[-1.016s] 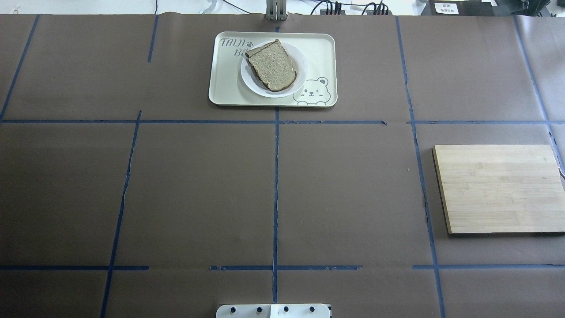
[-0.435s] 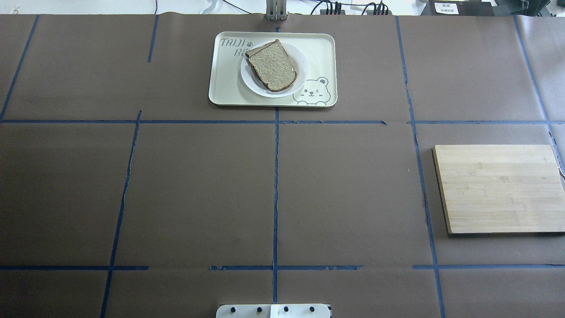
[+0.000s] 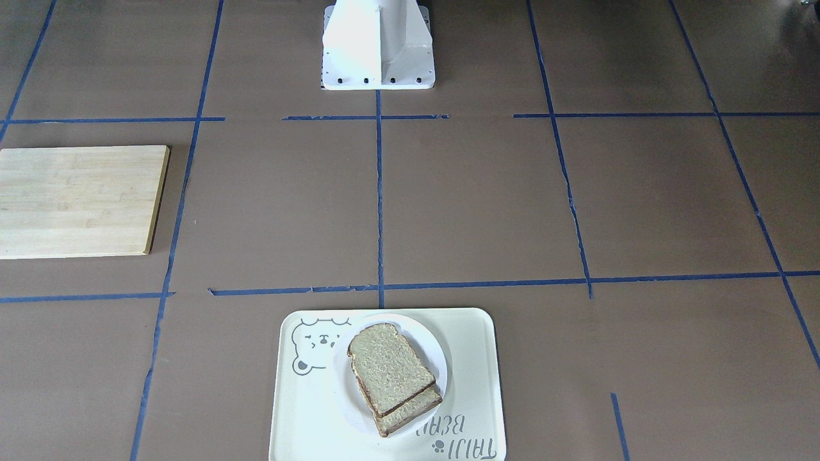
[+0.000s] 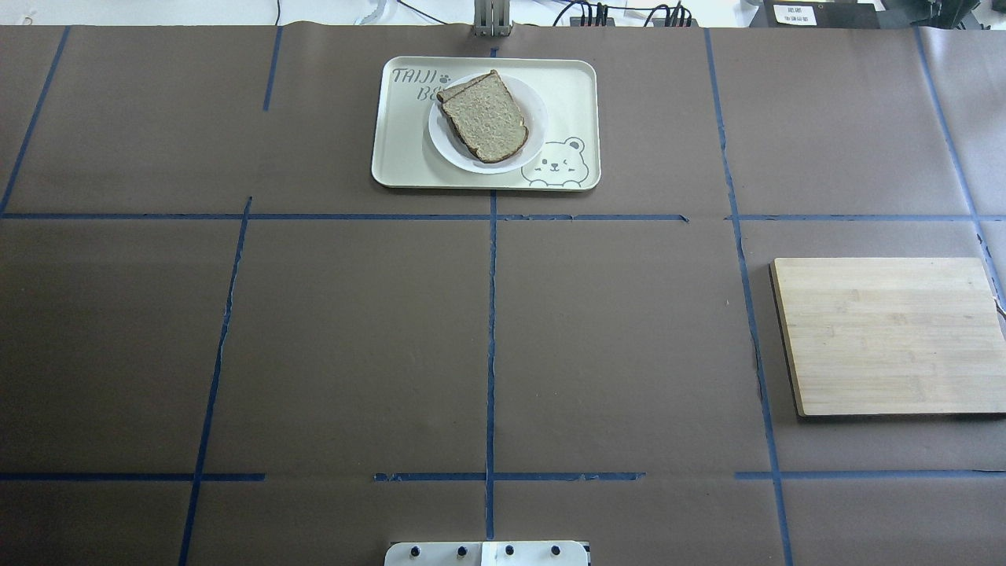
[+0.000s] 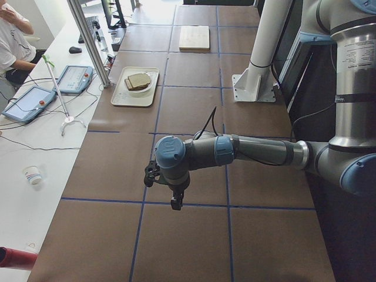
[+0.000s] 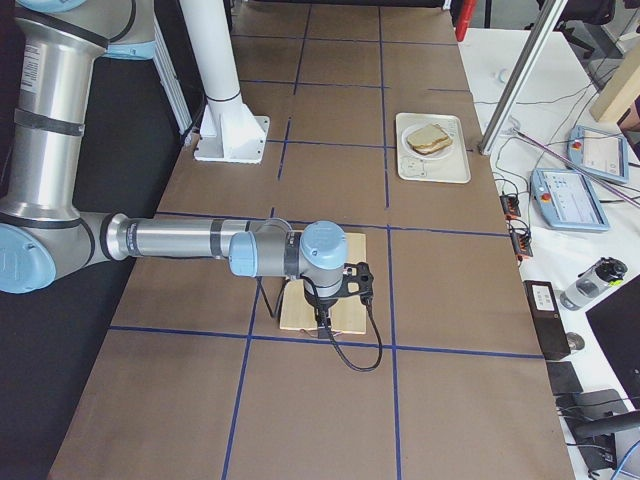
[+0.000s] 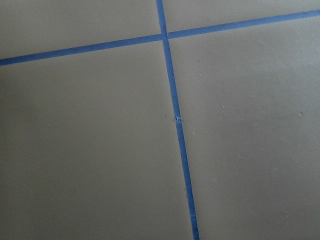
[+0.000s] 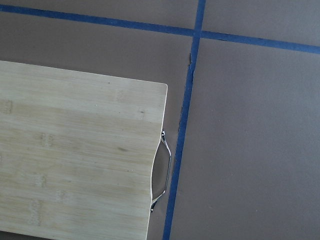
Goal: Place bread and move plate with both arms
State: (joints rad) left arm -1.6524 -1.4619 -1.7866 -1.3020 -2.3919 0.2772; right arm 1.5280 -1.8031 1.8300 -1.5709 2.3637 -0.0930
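Front-facing view: the bread [image 3: 389, 366], two slices stacked askew, lies on the plate [image 3: 430, 349]. The plate sits on a tray [image 3: 477, 358] at the operators' edge of the bench [image 3: 480, 205]. A board [image 3: 77, 202] lies well apart on the robot's right, and the white base [image 3: 378, 45] stands at the far edge. Blue tape [image 3: 379, 192] marks a grid.

Overhead view: the plate is left of the tray's bear drawing; no arm shows.

Left side view: the left arm [image 5: 258, 151] reaches out low, and the left fingers [image 5: 175, 203] point down above bare bench. Whether they are spread, I cannot tell.

Right side view: the right arm [image 6: 180, 240] holds the right fingers [image 6: 322, 322] over the board's near edge; their state I cannot tell.

Left wrist view: tape crossing on bench.

Right wrist view: the board's corner and its metal handle [image 8: 164, 170], beside tape.
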